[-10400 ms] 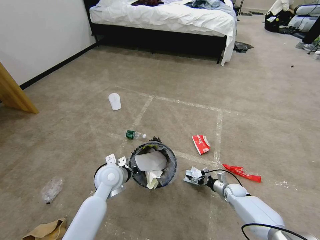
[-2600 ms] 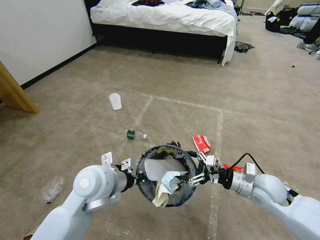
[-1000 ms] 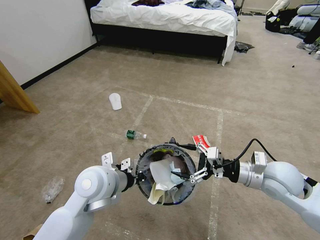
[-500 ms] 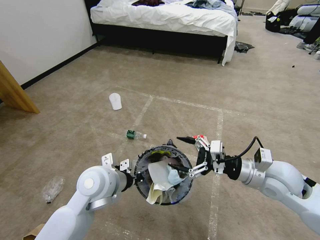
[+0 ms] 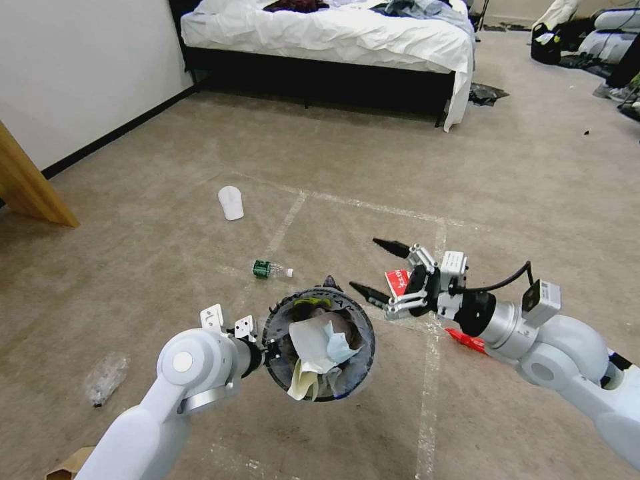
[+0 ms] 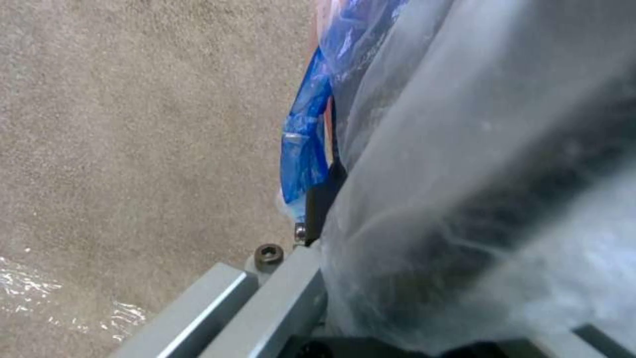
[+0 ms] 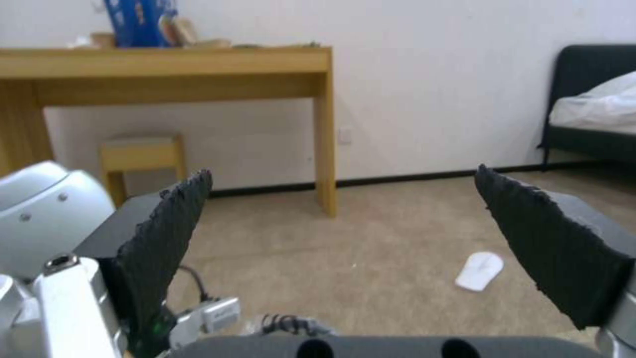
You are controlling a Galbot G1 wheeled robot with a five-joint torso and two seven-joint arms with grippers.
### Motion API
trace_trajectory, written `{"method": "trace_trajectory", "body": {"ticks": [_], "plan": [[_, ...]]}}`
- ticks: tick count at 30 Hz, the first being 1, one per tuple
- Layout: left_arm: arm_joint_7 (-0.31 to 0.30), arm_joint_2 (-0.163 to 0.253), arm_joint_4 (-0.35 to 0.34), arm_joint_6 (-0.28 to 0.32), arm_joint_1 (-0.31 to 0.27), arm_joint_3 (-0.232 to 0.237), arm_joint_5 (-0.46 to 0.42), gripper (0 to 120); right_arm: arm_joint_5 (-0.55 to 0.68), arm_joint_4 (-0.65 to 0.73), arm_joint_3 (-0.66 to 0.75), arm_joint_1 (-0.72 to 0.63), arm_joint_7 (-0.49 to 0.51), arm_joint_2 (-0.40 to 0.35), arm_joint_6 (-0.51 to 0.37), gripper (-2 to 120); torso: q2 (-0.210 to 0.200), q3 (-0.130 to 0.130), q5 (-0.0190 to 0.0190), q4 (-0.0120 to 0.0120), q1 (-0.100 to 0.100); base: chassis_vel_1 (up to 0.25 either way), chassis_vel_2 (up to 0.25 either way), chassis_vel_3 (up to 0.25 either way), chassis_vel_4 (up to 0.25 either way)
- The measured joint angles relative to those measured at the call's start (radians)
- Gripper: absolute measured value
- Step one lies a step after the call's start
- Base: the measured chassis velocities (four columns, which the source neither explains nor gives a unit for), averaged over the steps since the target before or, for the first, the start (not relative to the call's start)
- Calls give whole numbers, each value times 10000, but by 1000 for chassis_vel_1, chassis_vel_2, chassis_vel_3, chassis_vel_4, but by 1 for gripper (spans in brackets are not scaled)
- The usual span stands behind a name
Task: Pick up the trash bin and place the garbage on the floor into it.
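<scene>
Both pincers have shifted: the right pincer (image 5: pixel 377 270) has withdrawn right of the trash bin (image 5: pixel 319 343), spread empty; the left pincer (image 5: pixel 265 344) keeps pinching its rim (mouth tilted toward the camera, off the floor (image 5: pixel 520 187)).

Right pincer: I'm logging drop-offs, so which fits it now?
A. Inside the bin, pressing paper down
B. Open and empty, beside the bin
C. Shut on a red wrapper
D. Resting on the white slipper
B: the right pincer has its dark fingers spread wide with nothing between them, off to the side of the small round dark grey bin lined with clear plastic, which the left pincer holds at the rim.
</scene>
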Motion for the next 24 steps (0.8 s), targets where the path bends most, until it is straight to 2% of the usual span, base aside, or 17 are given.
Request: {"method": "trace_trajectory", "body": {"ticks": [5, 15, 24], "plan": [[-87, 2, -37, -57, -60, -30, -139, 0, 88, -134, 194, -92, 34, 144, 76, 100, 0, 0, 0, -1, 0, 0, 0, 0, 0], [-160, 79, -71, -108, -32, -225, -238, 0, -47, -1054, 1380, -676, 677, 1089, 201, 100, 0, 0, 0, -1, 0, 0, 0, 0, 0], [-150, 27, 21, -113, -92, -247, -128, 0, -648, -1537, 2647, -2037, 887, 2097, 287, 100, 0, 0, 1, -3, 0, 0, 0, 0, 0]]}}
